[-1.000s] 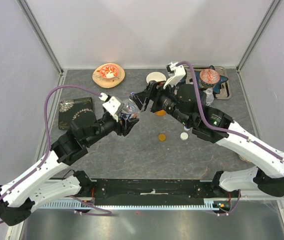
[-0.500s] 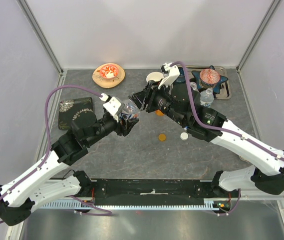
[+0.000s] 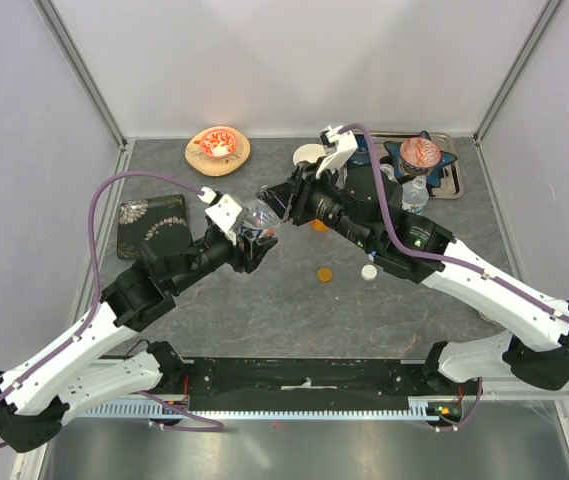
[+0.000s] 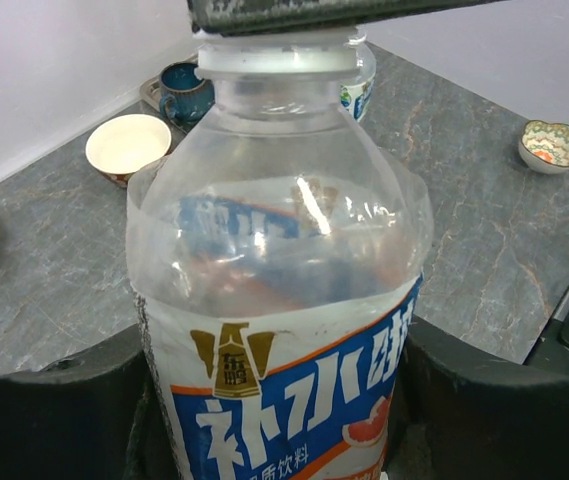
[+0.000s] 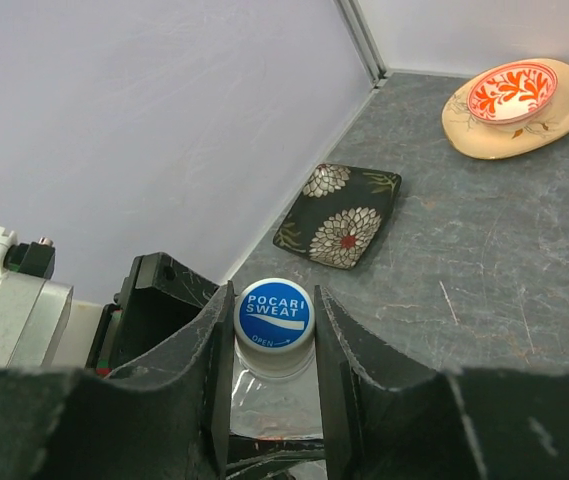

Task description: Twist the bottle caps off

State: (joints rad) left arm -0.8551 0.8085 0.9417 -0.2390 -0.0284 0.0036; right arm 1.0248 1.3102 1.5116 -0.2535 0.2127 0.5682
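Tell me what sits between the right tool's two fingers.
In the right wrist view, the bottle's blue cap sits between the right tool fingers, which flank it closely.

A grey stone-patterned tabletop (image 3: 264,300) carries a round tan plate (image 3: 218,148) holding a small red-patterned bowl (image 3: 218,142) at its far edge. Left of that plate lies a square black dish with white flowers (image 3: 152,222). Right of it sits a small cream bowl (image 3: 311,154).

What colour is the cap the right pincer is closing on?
Blue with white lettering, on the cap; the right wrist view shows it best.
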